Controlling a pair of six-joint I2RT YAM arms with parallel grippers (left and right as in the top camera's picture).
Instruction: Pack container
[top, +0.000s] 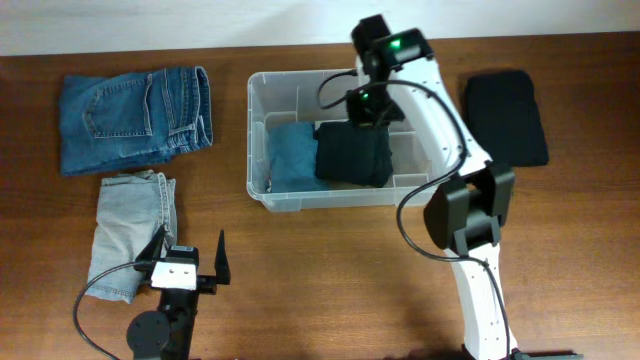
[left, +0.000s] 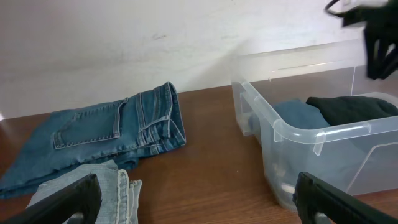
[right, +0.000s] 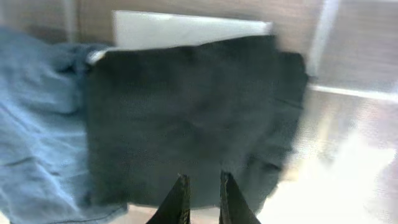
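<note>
The clear plastic container (top: 300, 203) stands at the table's middle back. Inside it a folded blue garment (top: 292, 155) lies on the left and a folded black garment (top: 353, 153) beside it. My right gripper (top: 365, 112) hangs over the black garment's far edge. In the right wrist view its jaws (right: 202, 177) stand a narrow gap apart just above the black cloth (right: 186, 112), with nothing pinched between them. A white label (right: 186, 31) shows on the container's base. My left gripper (top: 190, 255) rests wide open near the front left, holding nothing (left: 199, 199).
Folded blue jeans (top: 135, 118) lie at the back left, with folded pale denim (top: 130, 230) in front of them next to my left gripper. A black folded garment (top: 505, 115) lies to the right of the container, behind the right arm's base.
</note>
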